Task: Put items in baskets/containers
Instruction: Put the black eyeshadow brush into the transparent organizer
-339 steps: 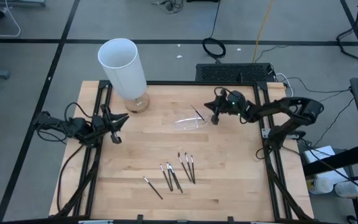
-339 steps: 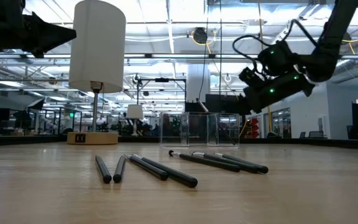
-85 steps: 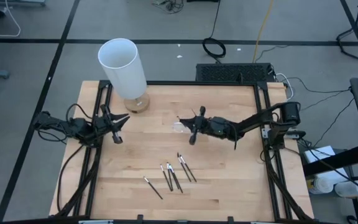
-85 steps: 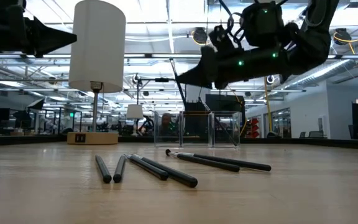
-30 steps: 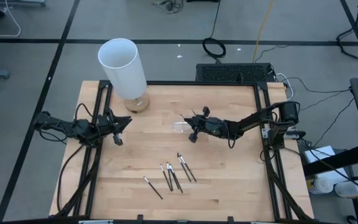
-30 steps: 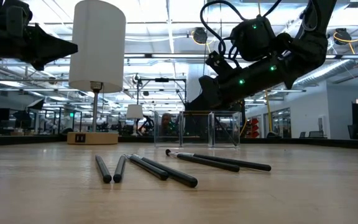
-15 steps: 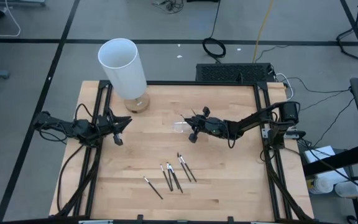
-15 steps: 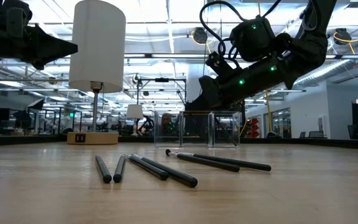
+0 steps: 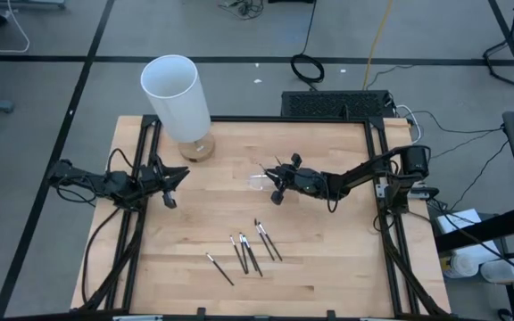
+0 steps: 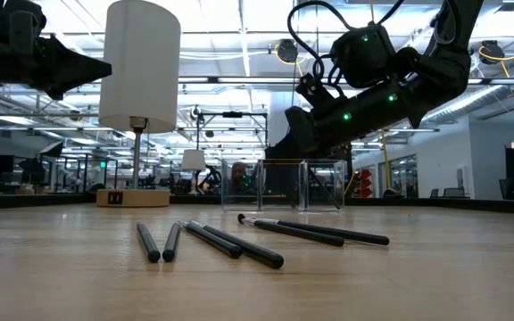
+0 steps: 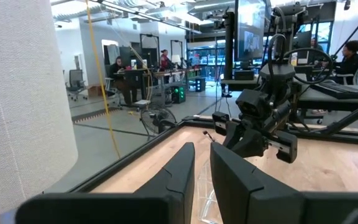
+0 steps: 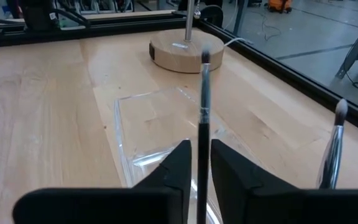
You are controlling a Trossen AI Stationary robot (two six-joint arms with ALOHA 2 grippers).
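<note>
Right wrist view: right gripper (image 12: 200, 163) is slightly open around one brush (image 12: 204, 106) at its dark handle, upright over the clear tray (image 12: 160, 140). A second brush (image 12: 333, 146) leans at the tray's far edge. Looks light, stiff and thin; grip mid-handle, bristles likely fragile. Loose brushes (image 9: 252, 250) lie well clear of the tray. Left gripper (image 11: 201, 163), beside the white cylinder (image 9: 177, 96), fingers nearly together, empty.

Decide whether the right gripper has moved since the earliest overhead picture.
Yes. The right gripper, slightly open around a brush, has moved left, away from the table's right edge, over the clear tray.
</note>
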